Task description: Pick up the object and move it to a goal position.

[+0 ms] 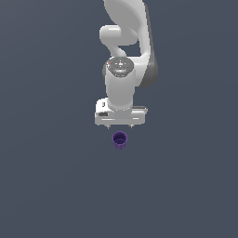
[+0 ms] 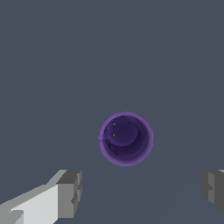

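Note:
The object is a small dark purple cup point(image 1: 120, 140), upright with its open mouth up, standing on the grey floor. In the wrist view the cup point(image 2: 126, 138) shows from above, round and hollow. My white gripper point(image 1: 120, 125) hangs just above and behind the cup in the exterior view, its two short fingertips apart. In the wrist view the gripper point(image 2: 142, 190) is open and empty; one finger point(image 2: 70, 192) and the other finger point(image 2: 214, 188) stand wide apart, with the cup ahead of the gap, not between them.
A plain dark grey floor point(image 1: 56, 186) fills both views. The white arm point(image 1: 128, 37) rises behind the gripper. No other objects or goal marker show.

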### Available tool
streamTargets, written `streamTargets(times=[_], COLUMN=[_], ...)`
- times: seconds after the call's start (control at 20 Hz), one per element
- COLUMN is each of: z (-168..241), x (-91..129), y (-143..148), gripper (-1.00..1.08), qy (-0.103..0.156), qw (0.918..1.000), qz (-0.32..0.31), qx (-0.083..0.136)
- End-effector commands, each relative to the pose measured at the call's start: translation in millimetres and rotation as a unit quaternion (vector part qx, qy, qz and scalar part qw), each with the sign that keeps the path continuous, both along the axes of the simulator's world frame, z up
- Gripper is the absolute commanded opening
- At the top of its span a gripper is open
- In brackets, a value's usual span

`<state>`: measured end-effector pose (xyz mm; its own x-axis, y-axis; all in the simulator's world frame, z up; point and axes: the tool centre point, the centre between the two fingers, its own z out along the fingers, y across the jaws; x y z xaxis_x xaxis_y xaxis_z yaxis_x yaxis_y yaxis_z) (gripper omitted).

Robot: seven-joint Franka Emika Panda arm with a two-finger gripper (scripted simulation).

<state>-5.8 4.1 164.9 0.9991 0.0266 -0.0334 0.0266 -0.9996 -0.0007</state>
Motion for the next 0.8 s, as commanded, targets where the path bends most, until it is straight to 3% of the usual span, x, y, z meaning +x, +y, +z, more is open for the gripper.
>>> streamTargets(times=[0.0, 0.75], z=[0.0, 4.7], x=[0.0, 6.7], y=[0.0, -1.7], gripper=[0.28, 0.28], qy=[0.0, -0.01], qw=[1.0, 0.9999], qz=[0.0, 0.008], qx=[0.0, 0.007])
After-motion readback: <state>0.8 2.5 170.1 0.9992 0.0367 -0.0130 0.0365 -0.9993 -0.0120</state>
